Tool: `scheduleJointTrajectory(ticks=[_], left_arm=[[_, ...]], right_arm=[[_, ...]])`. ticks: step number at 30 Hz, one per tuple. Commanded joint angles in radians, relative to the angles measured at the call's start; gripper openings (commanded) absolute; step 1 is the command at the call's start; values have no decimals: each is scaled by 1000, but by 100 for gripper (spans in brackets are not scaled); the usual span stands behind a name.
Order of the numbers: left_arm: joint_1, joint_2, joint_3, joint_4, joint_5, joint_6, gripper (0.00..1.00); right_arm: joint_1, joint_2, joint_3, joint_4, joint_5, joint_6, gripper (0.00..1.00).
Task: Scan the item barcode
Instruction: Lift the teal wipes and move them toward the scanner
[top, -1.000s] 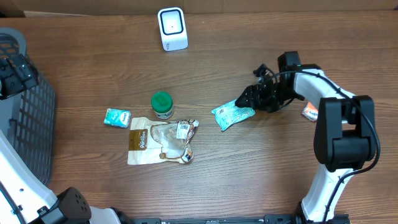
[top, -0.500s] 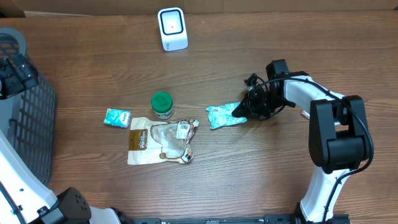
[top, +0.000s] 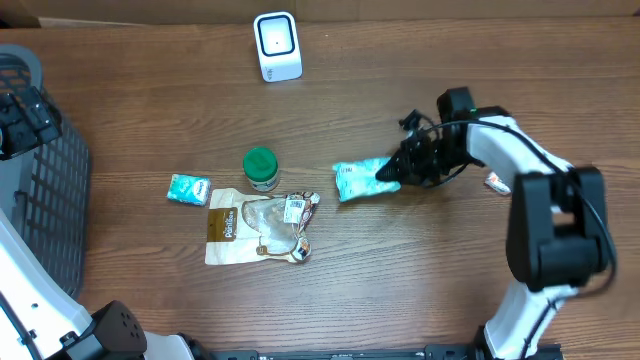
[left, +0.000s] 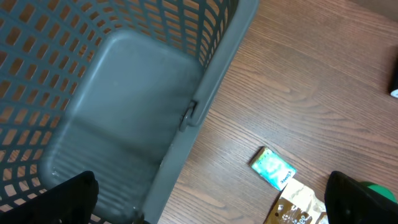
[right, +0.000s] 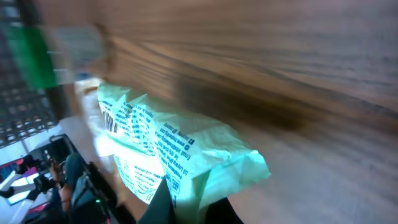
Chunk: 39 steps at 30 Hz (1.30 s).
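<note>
Out at 9 o'clock my left end effector (left: 211, 208) hangs over the grey basket (top: 45, 185) with its fingers spread wide and nothing between them, so I would leave it parked there. Moving across the tabletop (top: 420, 290), a small teal packet (top: 188, 189), a green-lidded jar (top: 261, 168) and a brown bag (top: 255, 227) sit grouped just left of centre, and I want none of them disturbed. The white scanner (top: 277, 46) stands at 12 o'clock near the far edge. The item I am working is the teal pouch (top: 360, 180), just right of centre, at 3 o'clock from the jar. My right end effector (top: 392, 172) is clamped on the pouch's right-hand edge. From the right wrist view the barcode (right: 109, 118) sits toward the pouch's far end, on a wrinkled face. The pinch is on thin film, so I judge the pouch will flop. I would lift gently and carry it toward 11 o'clock, passing behind the jar. Then I would tip the printed face flat toward the scanner window and hold it steady. A small orange-and-white item (top: 497, 182) lies at 3 o'clock, clear of that path.
</note>
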Motion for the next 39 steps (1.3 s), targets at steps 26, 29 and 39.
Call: scheduleJointTrajectory(ticks=[26, 29, 39], left_arm=[[1, 5, 12, 2, -3, 12, 100], [1, 5, 12, 2, -3, 12, 99], [1, 5, 12, 2, -3, 12, 100]], right_arm=[[-10, -529, 51, -35, -132, 183, 4], [-4, -528, 51, -35, -119, 209, 4], [160, -401, 310, -132, 349, 308, 4]])
